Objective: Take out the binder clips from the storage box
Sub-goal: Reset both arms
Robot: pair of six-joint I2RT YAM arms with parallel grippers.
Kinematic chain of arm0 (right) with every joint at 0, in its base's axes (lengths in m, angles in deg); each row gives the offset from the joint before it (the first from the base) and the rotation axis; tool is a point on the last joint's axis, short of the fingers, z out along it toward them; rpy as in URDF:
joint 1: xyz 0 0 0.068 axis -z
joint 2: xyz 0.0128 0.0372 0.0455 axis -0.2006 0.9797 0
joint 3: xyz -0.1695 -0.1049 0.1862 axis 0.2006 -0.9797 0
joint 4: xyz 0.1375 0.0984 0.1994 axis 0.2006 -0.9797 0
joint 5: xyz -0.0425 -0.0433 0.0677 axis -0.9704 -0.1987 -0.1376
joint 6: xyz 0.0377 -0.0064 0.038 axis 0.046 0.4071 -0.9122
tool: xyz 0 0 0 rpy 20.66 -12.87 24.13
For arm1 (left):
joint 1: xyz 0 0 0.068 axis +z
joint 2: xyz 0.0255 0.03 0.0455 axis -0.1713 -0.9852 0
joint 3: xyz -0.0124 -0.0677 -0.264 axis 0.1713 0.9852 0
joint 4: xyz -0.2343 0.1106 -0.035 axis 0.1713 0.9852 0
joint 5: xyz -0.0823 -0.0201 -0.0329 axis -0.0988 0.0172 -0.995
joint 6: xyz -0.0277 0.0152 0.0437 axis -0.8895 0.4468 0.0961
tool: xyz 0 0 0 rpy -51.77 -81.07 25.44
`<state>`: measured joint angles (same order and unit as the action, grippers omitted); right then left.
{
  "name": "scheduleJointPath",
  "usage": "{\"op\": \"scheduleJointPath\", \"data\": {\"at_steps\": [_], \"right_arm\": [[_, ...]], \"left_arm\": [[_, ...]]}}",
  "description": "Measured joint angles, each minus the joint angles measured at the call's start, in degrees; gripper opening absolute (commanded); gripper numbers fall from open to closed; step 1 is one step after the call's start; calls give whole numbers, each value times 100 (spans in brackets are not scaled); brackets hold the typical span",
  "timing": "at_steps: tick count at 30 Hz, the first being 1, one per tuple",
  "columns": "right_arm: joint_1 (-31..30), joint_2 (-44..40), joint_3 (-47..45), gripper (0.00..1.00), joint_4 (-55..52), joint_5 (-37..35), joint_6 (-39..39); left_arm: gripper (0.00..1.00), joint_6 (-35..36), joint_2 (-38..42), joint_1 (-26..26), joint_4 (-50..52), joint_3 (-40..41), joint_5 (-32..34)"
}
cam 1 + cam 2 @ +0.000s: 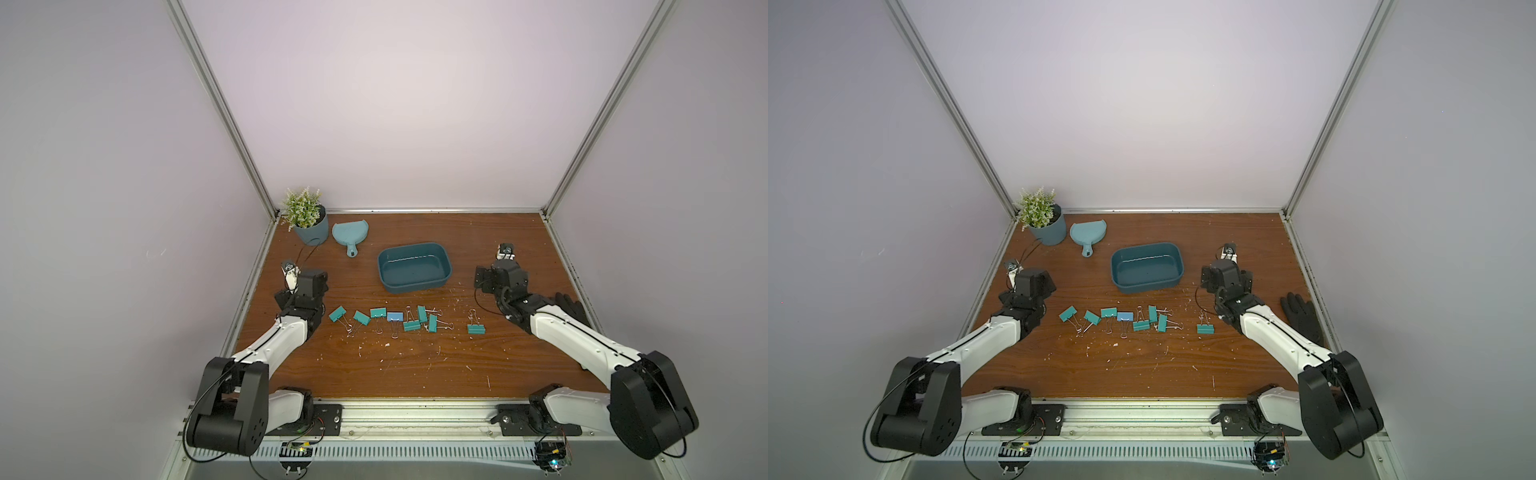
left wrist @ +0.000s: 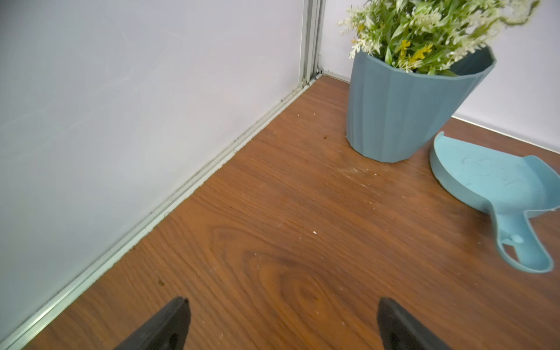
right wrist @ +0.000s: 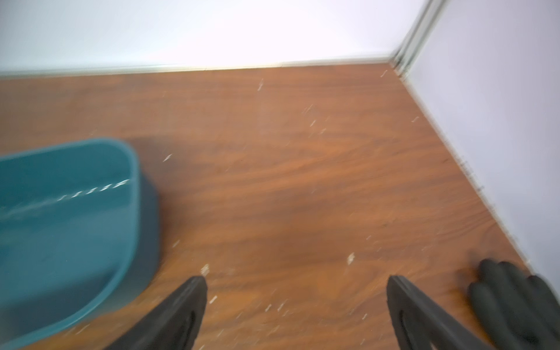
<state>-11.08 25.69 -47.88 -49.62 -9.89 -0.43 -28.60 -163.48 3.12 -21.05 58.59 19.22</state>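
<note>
The binder clips (image 1: 378,312) look light, stiff and slippery, best pinched across the body. Left fingers (image 2: 169,327) and right fingers (image 3: 185,309) stand apart, empty.

The storage box (image 1: 414,268) is plain dark teal. The binder clips (image 1: 378,312) in the row near of it are teal-green with silver wire handles, except one light blue clip (image 1: 395,316). The table (image 1: 415,365) is reddish-brown wood grain flecked with pale specks, and the walls (image 1: 395,104) are pale lilac-grey. At far left the ribbed pot (image 1: 309,235) is dusty blue-teal, its plant (image 1: 301,205) is green with white and yellow sprigs, and the dustpan (image 1: 350,232) is light blue; the glove (image 1: 575,309) at right is black, and the left arm (image 1: 270,340) and right arm (image 1: 569,332) are white with black joints.
</note>
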Motion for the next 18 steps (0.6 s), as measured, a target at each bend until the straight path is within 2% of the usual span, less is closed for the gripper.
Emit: {"op": "scheduleJointPath", "data": {"at_steps": [2, 7, 13, 18], "right_arm": [[260, -50, -627, 99, 905, -157, 227], [916, 647, -981, 99, 2306, -297, 455], [1021, 1266, -988, 99, 3711, -205, 953], [1106, 1161, -866, 99, 3580, 61, 1084]], "left_arm": [[100, 507, -461, 17, -1137, 422, 138], [100, 1239, -1558, 42, -2573, 452, 81], [100, 1703, -1539, 42, -3445, 483, -483], [100, 1882, -1320, 46, -4074, 920, -903]]}}
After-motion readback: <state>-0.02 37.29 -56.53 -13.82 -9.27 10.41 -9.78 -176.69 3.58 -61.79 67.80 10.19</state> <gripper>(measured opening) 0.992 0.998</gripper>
